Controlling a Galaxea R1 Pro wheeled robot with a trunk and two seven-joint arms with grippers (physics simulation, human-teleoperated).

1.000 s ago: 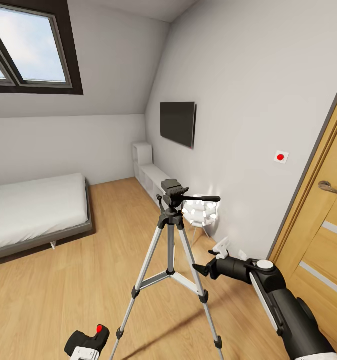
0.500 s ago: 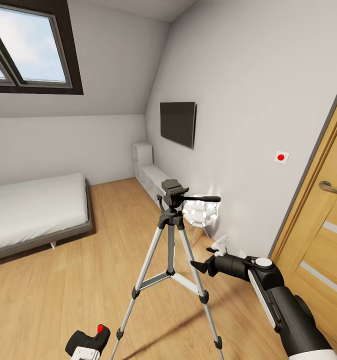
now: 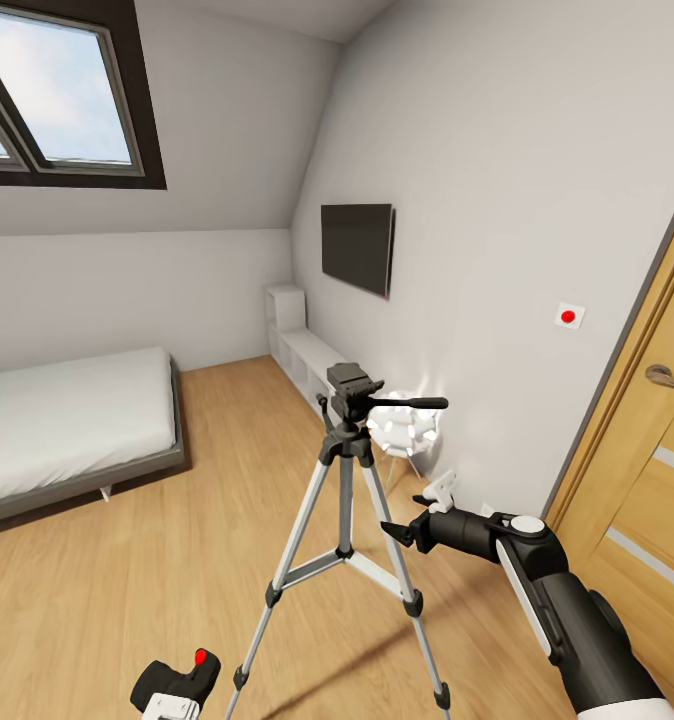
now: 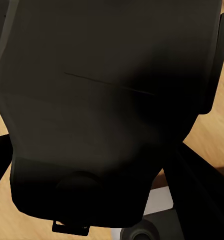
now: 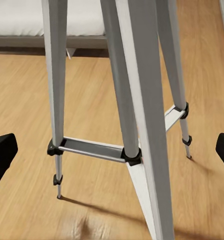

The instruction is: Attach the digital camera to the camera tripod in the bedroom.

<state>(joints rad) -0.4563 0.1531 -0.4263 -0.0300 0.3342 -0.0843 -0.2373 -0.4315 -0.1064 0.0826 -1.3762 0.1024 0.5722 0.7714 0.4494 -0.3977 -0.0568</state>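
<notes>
The camera tripod [image 3: 349,470] stands on the wood floor mid-room, its black head [image 3: 351,383] bare and its pan handle [image 3: 417,404] pointing right. My left gripper [image 3: 169,702] sits low at the near left, shut on the black digital camera [image 3: 185,678], whose red button [image 3: 201,657] faces up. The camera's dark body [image 4: 107,100] looms close in the left wrist view. My right gripper [image 3: 417,512] is open just right of the tripod's near right leg, at brace height. In the right wrist view, the silver legs [image 5: 136,100] and braces stand between its fingertips [image 5: 2,155].
A grey bed [image 3: 72,420] lies at the left, a white bulbous floor lamp [image 3: 402,430] stands behind the tripod by the right wall, and a wooden door [image 3: 647,480] is at the far right. A wall TV [image 3: 357,245] and low white shelving [image 3: 302,355] line the right wall.
My right gripper has edged a little left toward the tripod's leg. The head view has shifted slightly. The left gripper still holds the camera in the same place.
</notes>
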